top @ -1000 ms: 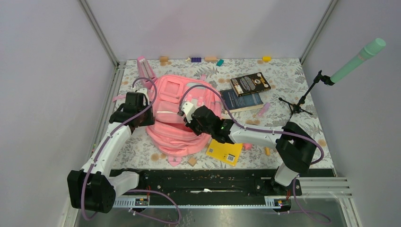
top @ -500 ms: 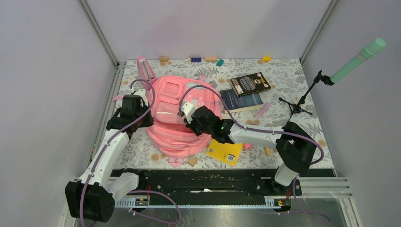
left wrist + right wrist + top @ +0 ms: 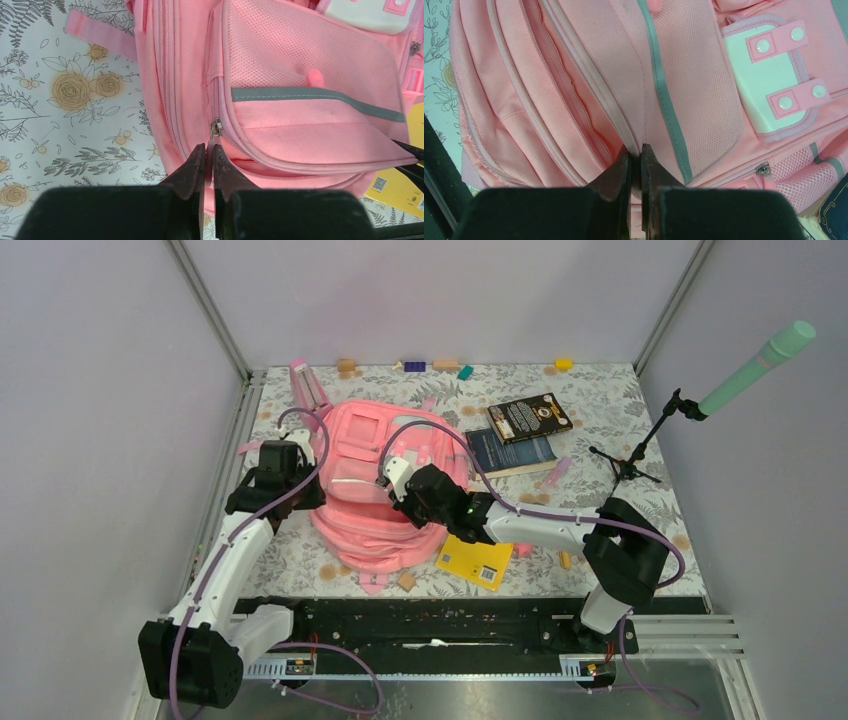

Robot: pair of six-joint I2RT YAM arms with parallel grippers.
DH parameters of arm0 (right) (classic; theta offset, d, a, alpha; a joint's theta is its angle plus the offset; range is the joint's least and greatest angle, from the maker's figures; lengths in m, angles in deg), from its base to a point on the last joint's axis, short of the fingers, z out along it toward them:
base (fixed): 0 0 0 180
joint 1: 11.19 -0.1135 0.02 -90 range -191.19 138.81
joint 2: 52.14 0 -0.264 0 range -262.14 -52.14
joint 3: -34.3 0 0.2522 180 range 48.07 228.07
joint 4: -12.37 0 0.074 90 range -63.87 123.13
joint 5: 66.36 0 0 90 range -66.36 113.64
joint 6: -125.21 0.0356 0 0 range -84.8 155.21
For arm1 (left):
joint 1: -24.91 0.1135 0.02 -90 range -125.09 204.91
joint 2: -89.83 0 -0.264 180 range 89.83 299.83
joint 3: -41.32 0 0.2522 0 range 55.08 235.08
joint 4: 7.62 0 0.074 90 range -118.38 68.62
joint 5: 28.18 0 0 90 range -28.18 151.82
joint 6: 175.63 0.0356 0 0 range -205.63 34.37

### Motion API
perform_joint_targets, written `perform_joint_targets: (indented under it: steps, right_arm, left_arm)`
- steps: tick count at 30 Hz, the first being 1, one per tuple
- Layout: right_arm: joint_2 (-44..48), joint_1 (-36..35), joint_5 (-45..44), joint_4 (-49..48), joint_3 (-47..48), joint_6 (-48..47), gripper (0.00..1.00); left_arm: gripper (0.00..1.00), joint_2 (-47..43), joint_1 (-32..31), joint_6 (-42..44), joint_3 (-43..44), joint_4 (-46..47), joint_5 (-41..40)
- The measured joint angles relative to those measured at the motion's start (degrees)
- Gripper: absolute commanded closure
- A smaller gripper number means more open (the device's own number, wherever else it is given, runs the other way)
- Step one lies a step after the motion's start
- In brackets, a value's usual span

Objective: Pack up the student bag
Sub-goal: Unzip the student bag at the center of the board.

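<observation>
Left wrist view, left gripper (image 3: pixel 209 150): clenched, it seems on the zipper pull (image 3: pixel 216 126).
Right gripper (image 3: pixel 636 152): clenched on a fabric ridge beside the front pocket.
Position: the student bag (image 3: pixel 372 502) lies flat on the floral tablecloth (image 3: pixel 620 420), touching both claws.
Handling: probably soft, light and limp, so it may bunch; hold it by pulls, seams or straps.

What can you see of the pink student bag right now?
The student bag is a soft pink fabric backpack lying front-up on the floral table, slumped. It shows mesh front pockets, a grey reflective strip, pale mint patches with pink snap tabs and loose straps. The left jaws are shut on a metal zipper pull at its side; the right jaws pinch the front pocket's piping. A yellow book sits against its near right edge.
</observation>
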Motion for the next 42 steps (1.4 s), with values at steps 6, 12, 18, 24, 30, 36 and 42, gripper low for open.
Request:
perform_joint_targets:
  steps: [6,12,18,24,30,36,42]
  right_arm:
    - [0.0,0.0,0.4,0.0,0.0,0.0,1.0]
    - [0.0,0.0,0.5,0.0,-0.1,0.0,1.0]
    - [0.0,0.0,0.6,-0.2,-0.1,0.0,1.0]
    - [0.0,0.0,0.8,-0.5,-0.1,0.1,1.0]
    - [0.0,0.2,0.7,-1.3,-0.1,0.1,1.0]
    - [0.0,0.5,0.0,-1.3,-0.1,0.1,1.0]
    - [0.0,0.5,-0.7,-0.2,-0.5,0.3,1.0]
  left_arm:
    - [1.0,3.7,0.0,0.0,0.7,0.0,-1.3]
    - [1.0,6.6,-0.2,0.0,3.1,0.0,-2.5]
    - [1.0,9.3,-0.3,0.7,4.8,0.0,-3.3]
    - [1.0,12.5,-0.3,1.6,7.1,-0.3,-3.7]
    - [1.0,16.8,-0.5,2.9,10.1,-0.8,-3.6]
    - [0.77,20.5,-0.5,3.8,12.9,0.1,-1.8]
    - [0.28,17.9,-0.5,5.0,12.1,5.4,-7.1]
